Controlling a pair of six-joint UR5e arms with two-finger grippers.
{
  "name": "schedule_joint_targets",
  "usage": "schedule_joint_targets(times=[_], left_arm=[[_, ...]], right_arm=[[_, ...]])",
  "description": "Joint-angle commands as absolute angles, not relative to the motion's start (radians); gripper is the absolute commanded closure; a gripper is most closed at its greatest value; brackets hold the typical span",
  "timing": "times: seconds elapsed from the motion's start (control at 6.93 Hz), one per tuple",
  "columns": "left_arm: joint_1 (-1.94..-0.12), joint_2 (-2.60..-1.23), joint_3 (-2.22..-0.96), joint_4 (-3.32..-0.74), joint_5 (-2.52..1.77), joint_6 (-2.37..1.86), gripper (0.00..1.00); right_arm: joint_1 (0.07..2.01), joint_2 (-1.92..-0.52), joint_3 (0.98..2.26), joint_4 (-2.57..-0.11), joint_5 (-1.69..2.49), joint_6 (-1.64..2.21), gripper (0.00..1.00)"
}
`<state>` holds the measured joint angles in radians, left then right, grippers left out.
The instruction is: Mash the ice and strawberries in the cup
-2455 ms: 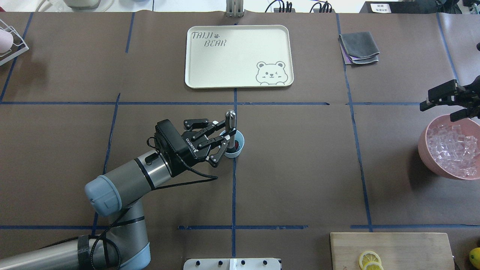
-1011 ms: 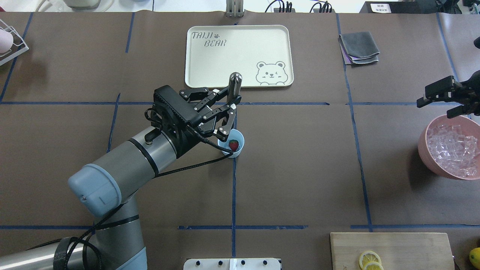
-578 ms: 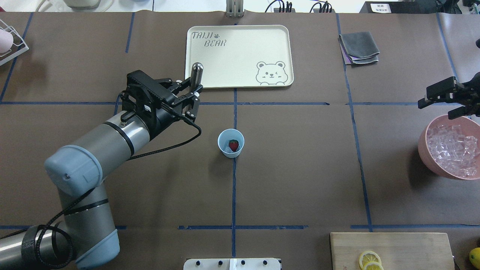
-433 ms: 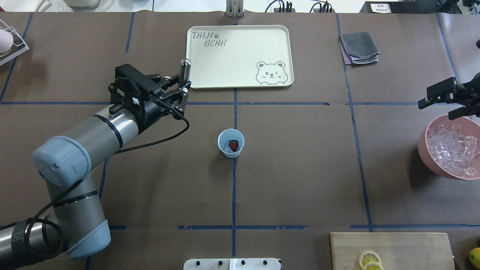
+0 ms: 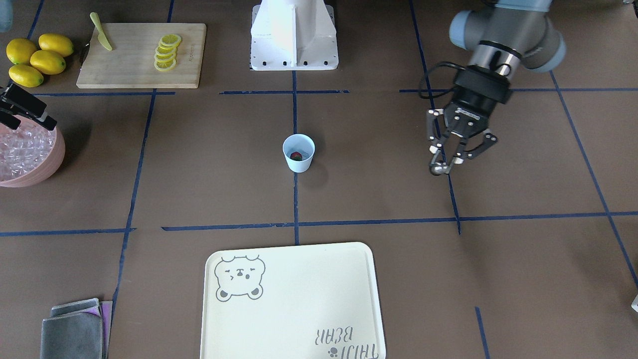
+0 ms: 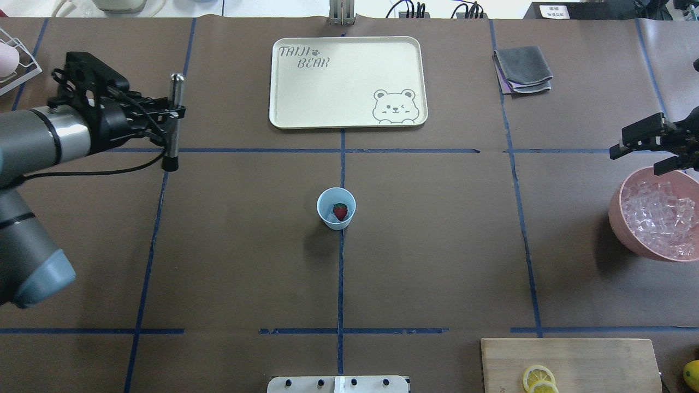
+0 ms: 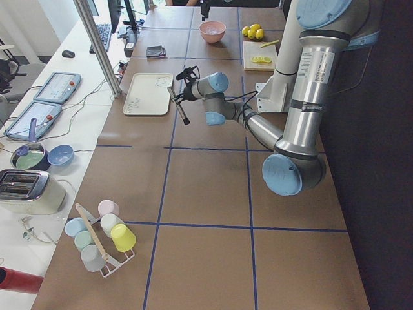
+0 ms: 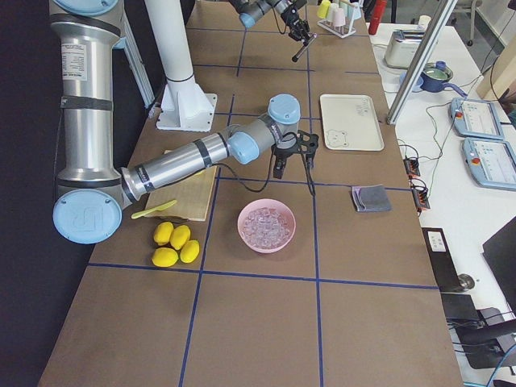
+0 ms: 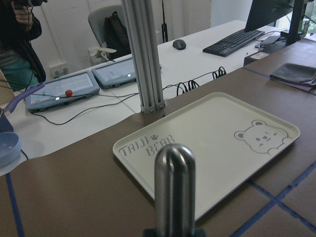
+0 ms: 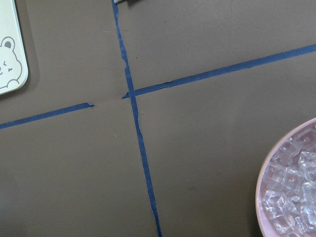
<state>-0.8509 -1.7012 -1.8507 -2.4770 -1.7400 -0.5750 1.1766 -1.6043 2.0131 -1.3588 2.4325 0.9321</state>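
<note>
The pale-blue cup point(image 6: 327, 200) point(image 5: 299, 163) stands at the table's middle, with one dark-red strawberry point(image 6: 340, 211) point(image 5: 296, 155) inside. Something pale lies beside the berry; I cannot tell if it is ice. Ice cubes point(image 6: 658, 217) point(image 10: 291, 200) fill the pink bowl point(image 6: 618, 221) at the right edge. My left gripper point(image 6: 176, 113) point(image 5: 451, 158) is shut on an upright metal muddler point(image 6: 173, 136) point(image 9: 174, 187), far left of the cup and clear of it. My right gripper point(image 6: 639, 161) point(image 5: 30, 119) is open and empty over the bowl's far rim.
A cream bear tray point(image 6: 327, 82) lies beyond the cup. A folded grey cloth point(image 6: 523, 68) is at the back right. A cutting board point(image 6: 573, 363) with lemon slices and whole lemons point(image 5: 35, 60) sit near the robot's right. A cup rack point(image 7: 100, 236) stands at the far left end.
My left gripper lifted the muddler out of the cup and swung it far to the left and back. The strawberry stays in the cup. The right gripper has barely moved.
</note>
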Motion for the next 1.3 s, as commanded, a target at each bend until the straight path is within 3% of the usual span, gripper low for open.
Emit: schedule_joint_targets(times=[0.0,0.43,0.72,1.16], left_arm=[[-1.116,-1.632,-1.798,-2.300,-2.177,-0.571,1.00],[-1.199,-1.464,-1.660,-2.188,-2.328,-0.566,1.00],[-1.198,-1.463,-1.536,-2.134,-2.327,-0.566,1.00],[-1.195,-1.508,-1.504,-1.982,-2.315,-0.404,1.00]], right_arm=[[1.177,-1.605,2.014,-1.359,2.433,0.933,0.01],[1.177,-1.606,2.014,-1.358,2.433,0.933,0.01],[1.177,-1.606,2.016,-1.358,2.433,0.934,0.01],[1.177,-1.609,2.022,-1.358,2.434,0.934,0.01]])
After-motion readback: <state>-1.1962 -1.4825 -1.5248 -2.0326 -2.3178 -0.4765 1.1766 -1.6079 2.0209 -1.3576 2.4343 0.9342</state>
